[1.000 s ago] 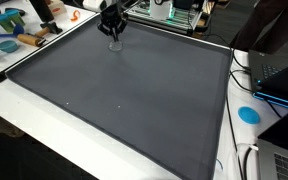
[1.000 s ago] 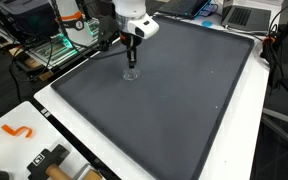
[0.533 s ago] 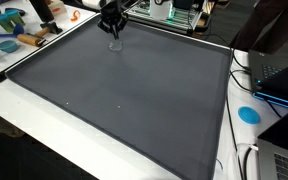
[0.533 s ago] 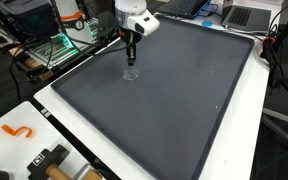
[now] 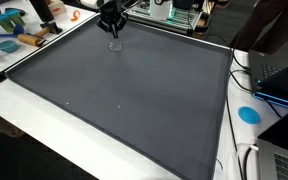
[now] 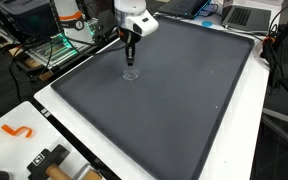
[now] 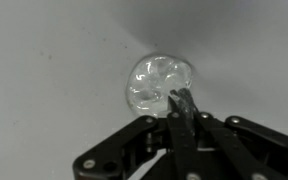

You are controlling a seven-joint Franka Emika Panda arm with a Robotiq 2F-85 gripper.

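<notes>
- Nearest, the white bench [image 6: 104, 150] shows as a bare strip along the front of the wide dark grey rubber mat [image 6: 184, 110]. The mat's broad middle lies open on every side.
- On the bench's near corner in an exterior view lie an orange S-shaped hook [image 6: 17, 131] and a black-and-tan hand tool [image 6: 49, 160], both well apart from the arm.
- Off the mat's side edge in an exterior view, a flat round blue disc [image 5: 248, 114] and a dark laptop [image 5: 284, 72] sit on the bench, outside the working room.
- The small clear glass cup [image 6: 131, 73] stands alone on the mat near its far edge, with cluttered racks beyond the rim.
- The black fingers [image 7: 182, 115] are nearly closed with nothing seen between them. Their tips hang at the cup's rim — whether they touch the glass cannot be told.
</notes>
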